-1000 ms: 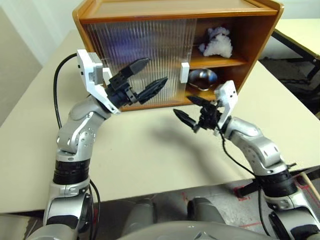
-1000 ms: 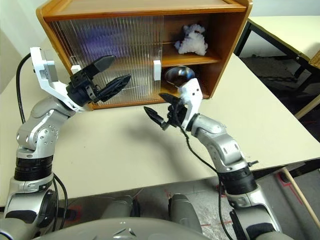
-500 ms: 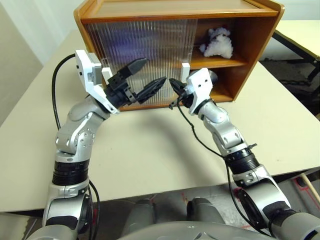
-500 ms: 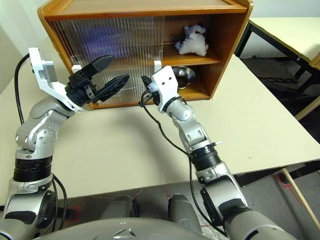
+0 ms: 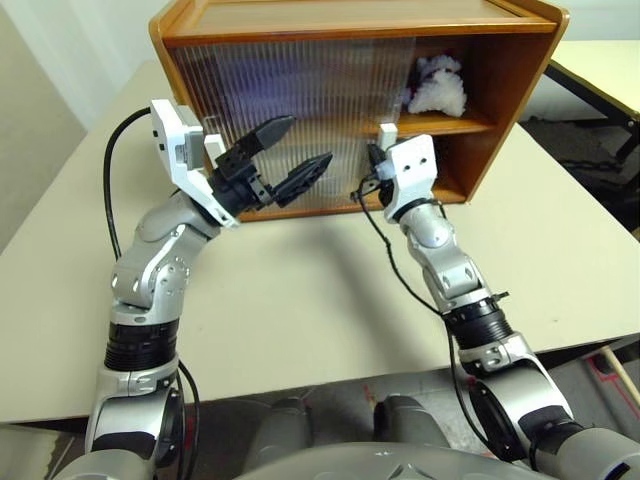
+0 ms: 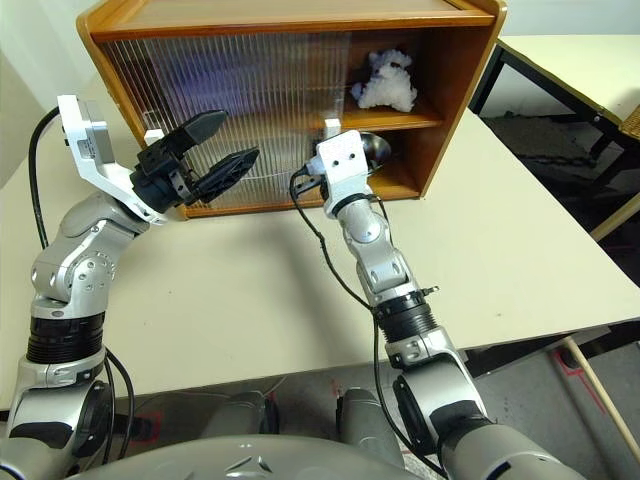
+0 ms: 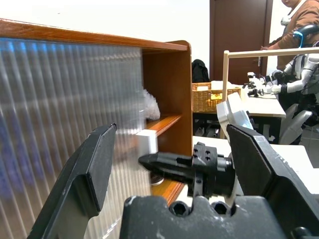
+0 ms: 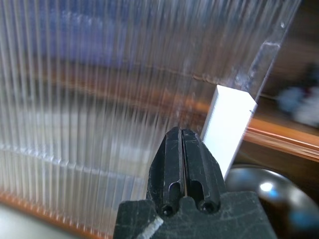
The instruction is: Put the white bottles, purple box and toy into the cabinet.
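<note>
The cabinet [image 5: 350, 20] stands at the back of the table. The toy [image 5: 437, 88] sits on its shelf in the uncovered right part. A purple blur shows through the ribbed sliding door [image 5: 290, 110]; the purple box and the white bottles are hidden. My right gripper [image 8: 181, 133] is shut with nothing in it, its tip against the door beside the left side of the white handle [image 8: 227, 127]. My left gripper [image 5: 308, 142] hangs open in front of the door, left of the right one.
A metal bowl [image 6: 372, 146] lies in the cabinet's lower right compartment, behind my right wrist. The pale table [image 5: 300, 300] stretches in front of the cabinet. A second table [image 5: 600, 60] stands at the right. A person [image 7: 299, 15] is far behind.
My right gripper has shut and swung up from above the table to the door's white handle. The door and handle have slid a little to the right. The left arm has kept still.
</note>
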You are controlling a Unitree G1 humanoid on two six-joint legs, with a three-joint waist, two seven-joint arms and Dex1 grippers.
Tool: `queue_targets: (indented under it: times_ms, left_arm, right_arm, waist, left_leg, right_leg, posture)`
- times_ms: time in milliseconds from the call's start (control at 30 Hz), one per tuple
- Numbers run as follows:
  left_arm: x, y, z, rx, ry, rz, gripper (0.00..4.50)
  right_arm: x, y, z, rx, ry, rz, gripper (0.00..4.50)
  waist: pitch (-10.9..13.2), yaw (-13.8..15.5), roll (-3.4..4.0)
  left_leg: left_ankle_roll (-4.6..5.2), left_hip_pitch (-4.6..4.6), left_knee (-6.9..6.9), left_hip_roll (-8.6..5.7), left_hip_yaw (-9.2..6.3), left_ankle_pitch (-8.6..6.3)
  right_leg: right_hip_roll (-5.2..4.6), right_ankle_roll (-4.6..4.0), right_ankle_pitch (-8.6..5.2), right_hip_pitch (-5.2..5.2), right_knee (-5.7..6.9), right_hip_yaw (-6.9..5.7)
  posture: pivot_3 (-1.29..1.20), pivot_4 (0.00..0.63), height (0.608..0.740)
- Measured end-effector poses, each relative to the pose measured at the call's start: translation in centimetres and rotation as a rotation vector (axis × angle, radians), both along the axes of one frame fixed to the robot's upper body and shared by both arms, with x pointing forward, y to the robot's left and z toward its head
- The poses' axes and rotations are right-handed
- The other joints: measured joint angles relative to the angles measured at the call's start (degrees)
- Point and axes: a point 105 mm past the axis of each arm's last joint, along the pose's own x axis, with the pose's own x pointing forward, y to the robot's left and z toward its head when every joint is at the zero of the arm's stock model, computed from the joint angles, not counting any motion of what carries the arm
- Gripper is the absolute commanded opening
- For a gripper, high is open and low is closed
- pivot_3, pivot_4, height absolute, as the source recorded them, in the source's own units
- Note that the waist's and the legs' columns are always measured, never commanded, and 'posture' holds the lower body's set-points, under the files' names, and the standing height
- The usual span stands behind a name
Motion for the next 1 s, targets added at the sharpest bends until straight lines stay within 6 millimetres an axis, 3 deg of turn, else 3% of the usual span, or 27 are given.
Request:
queue_targets:
  times_ms: [367, 900, 1000]
  left_arm:
    - [-0.1, -0.1, 0.0, 0.003, -0.002, -0.008, 4.5]
    - [-0.2, -0.3, 0.0, 0.0, -0.008, -0.027, 4.5]
    - [-0.2, -0.5, 0.0, 0.0, -0.009, -0.037, 4.5]
  right_arm:
    - [0.7, -4.4, 0.0, 0.062, 0.003, -0.158, 0.03]
    - [1.7, -13.8, -1.2, -0.009, -0.025, -0.522, 0.03]
    - [1.9, -14.1, -1.3, -0.024, -0.044, -0.549, 0.03]
  waist:
    - [0.0, 0.0, -0.01]
    - [0.0, -0.3, -0.01]
    - [0.0, -0.1, -0.01]
  left_leg:
    - [0.03, 0.0, 0.0, -0.02, 0.0, 0.02]
    - [0.08, 0.02, 0.0, -0.03, 0.05, 0.05]
    - [0.11, 0.01, 0.0, -0.04, 0.04, 0.07]
  right_leg:
    - [0.0, 0.01, 0.0, 0.03, -0.02, 0.01]
    - [0.04, 0.02, 0.0, 0.06, -0.04, 0.08]
    - [0.04, 0.02, 0.0, 0.06, -0.04, 0.07]
  posture:
    - [0.07, 0.0, 0.74]
    - [0.06, 0.0, 0.74]
    - [0.06, 0.0, 0.74]
